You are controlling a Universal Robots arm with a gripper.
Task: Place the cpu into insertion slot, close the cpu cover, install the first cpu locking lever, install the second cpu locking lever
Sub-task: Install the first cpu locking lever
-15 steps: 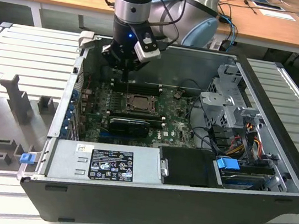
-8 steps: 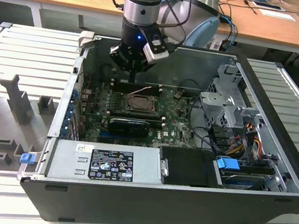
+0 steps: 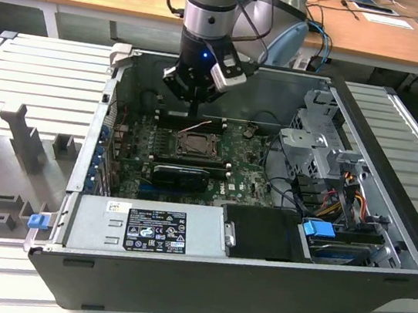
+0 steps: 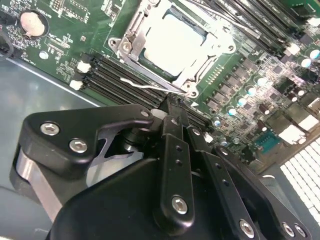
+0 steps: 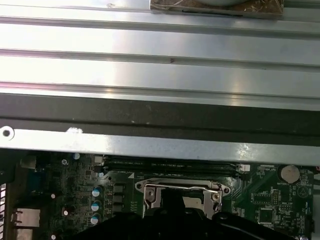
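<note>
Black gripper (image 3: 194, 110), exterior view: it hangs low inside the open computer case (image 3: 391, 190), just beside the insertion slot (image 3: 195, 144), on the side away from the long black card (image 3: 181, 174). Its fingers look drawn together into one narrow tip.
Insertion slot, exterior view: it sits on the green motherboard (image 3: 253, 174), between the gripper and the long black card.
Cpu (image 4: 172, 40), second wrist view: the pale silver face lies flat inside the insertion slot.
Cpu cover (image 4: 135, 50), second wrist view: the metal frame lies down around the cpu, and the chip shows through its window (I judge it closed).
Locking lever (image 4: 150, 86), second wrist view: a thin wire runs along the slot's edge nearest the gripper, between the slot and the memory slots (image 4: 115, 75).
Gripper, second wrist view: the fingers are pressed together and hold nothing I can see. The tip is at the lever, touching it or just beside it, I cannot tell which.
Locking lever, first wrist view: a bright wire (image 5: 180, 187) lies along the slot's edge toward the memory slots.
Done: the cpu is placed and the cover seems down.
Left: the levers. I cannot tell if this one is hooked, and the other one I cannot make out.
</note>
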